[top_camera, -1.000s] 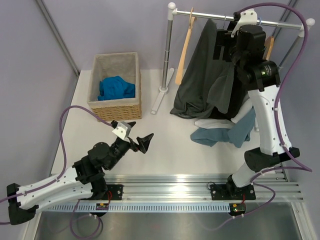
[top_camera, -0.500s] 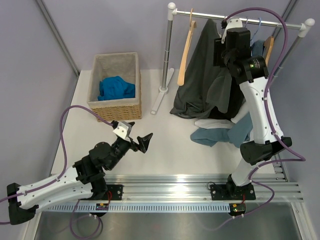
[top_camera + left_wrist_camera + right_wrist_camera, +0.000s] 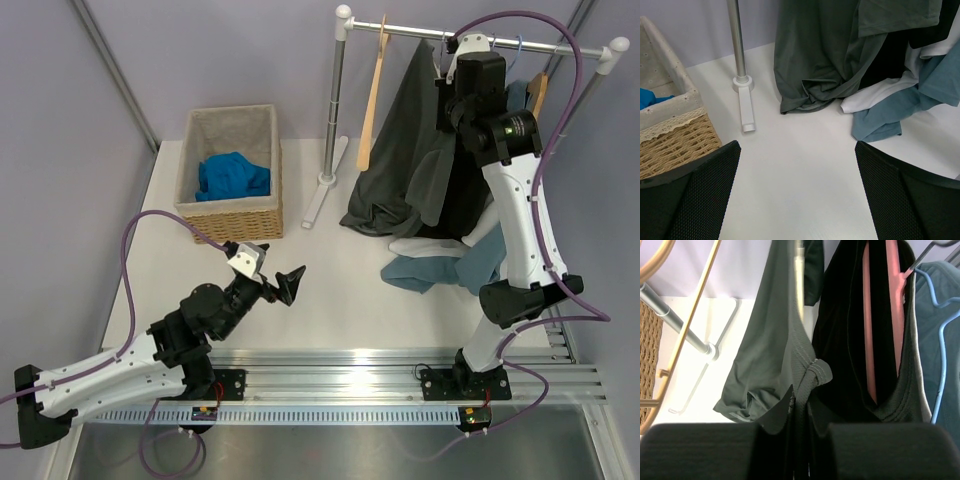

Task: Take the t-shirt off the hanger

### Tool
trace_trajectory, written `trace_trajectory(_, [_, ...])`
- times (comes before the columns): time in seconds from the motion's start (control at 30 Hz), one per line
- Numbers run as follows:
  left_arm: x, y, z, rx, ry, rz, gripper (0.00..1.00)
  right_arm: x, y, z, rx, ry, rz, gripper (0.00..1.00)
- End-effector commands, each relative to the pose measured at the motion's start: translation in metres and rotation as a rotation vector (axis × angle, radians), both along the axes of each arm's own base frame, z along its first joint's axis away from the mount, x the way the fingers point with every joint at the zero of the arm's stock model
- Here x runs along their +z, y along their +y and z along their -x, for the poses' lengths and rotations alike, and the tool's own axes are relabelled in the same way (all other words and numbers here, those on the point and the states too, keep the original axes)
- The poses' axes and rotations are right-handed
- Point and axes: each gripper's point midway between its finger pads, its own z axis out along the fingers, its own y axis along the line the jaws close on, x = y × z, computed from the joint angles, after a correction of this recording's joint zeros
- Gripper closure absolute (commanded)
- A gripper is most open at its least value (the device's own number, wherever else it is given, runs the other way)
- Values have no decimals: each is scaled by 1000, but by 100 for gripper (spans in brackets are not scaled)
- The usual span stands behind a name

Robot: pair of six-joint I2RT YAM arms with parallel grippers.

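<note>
grey t-shirt [image 3: 400, 150]: one, hung from the clothes rail [image 3: 560, 44], hem laid on the worktop [image 3: 340, 290] | right hand [image 3: 801, 427]: closed, the grey t-shirt is pinched | left hand [image 3: 797, 190]: held open above the worktop | wicker basket [image 3: 232, 212]: one

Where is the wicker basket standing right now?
In the top view, the basket stands on the back left part of the table, just left of the clothes rack's pole, with a blue cloth inside.
</note>
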Motion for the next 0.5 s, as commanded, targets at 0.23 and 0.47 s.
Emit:
trace_trajectory(0.23, [20,4,-5,42,-30,42,1,32,-4,-13,-31,-105,-12,100])
trace_trajectory(0.47, [19,1,-6,38,-26,30,1,68,-5,-7,-35,-223,-64,100])
